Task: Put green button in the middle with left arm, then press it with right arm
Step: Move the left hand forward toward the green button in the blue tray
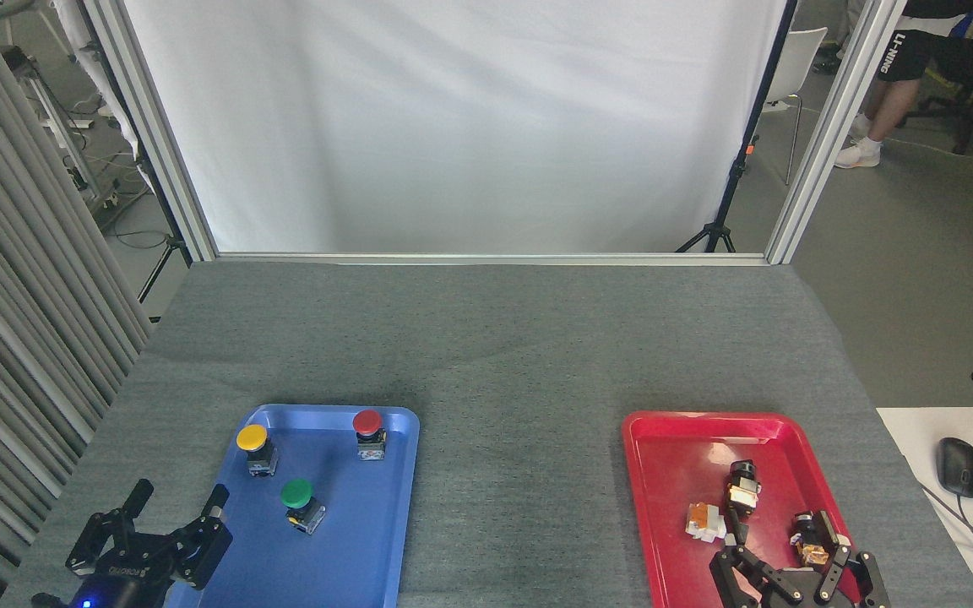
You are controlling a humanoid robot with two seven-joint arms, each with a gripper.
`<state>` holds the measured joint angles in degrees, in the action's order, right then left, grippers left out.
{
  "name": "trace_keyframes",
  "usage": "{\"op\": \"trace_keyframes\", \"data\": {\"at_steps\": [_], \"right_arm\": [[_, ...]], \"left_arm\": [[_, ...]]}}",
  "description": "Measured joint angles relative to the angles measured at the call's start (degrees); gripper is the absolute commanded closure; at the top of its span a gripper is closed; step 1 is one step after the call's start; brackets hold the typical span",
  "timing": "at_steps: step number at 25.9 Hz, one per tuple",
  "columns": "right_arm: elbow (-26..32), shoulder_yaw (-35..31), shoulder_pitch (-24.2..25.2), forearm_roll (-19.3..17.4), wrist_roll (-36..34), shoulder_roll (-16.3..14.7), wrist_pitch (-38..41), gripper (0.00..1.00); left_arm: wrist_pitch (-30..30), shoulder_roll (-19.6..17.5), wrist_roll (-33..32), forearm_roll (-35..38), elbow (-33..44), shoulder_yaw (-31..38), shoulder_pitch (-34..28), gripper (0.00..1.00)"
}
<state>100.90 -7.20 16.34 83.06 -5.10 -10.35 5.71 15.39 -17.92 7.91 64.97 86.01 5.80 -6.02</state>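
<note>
Nearest us, our left end effector [176, 500] sits at the near left corner, black, its two open-frame fingers spread apart and holding nothing, one tip over the blue tray's [368, 540] left rim. White lettering runs across its body, too small to read, and a blue light glows below it. At the near right, our right end effector [790, 564] hangs over the red tray [664, 507], its open-frame fingers also apart, with small parts lying between and beside them; we cannot tell whether it touches any.

The green button [297, 495] stands in the blue tray, toward its middle, a round glossy mushroom cap on a blocky black-and-silver base. Farther in, the yellow button [252, 439] stands near the tray's far left corner and the red button [367, 424] near its far right corner, all three well apart. Both trays are smooth plastic with rounded corners and raised rims. The red tray holds several small black, white and orange parts [719, 515].

Between the trays lies the middle [520, 473], bare grey felt-like cloth covering the table, faintly creased.

Beyond the table's far edge hangs a white backdrop [453, 127] in a metal frame. A ribbed grey curtain [13, 295] closes the left. At far right a person's leg [883, 101] shows, the shorts reading "LI-NING". A mouse [959, 466] rests on a white desk at right.
</note>
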Motion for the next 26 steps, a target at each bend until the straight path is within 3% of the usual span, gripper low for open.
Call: {"op": "trace_keyframes", "data": {"at_steps": [26], "right_arm": [[0.0,-0.1,0.5,0.0,0.0,0.3,0.0,0.00]], "left_arm": [[0.2,-0.1,1.7,0.5,-2.0,-0.2,0.1,0.00]]}}
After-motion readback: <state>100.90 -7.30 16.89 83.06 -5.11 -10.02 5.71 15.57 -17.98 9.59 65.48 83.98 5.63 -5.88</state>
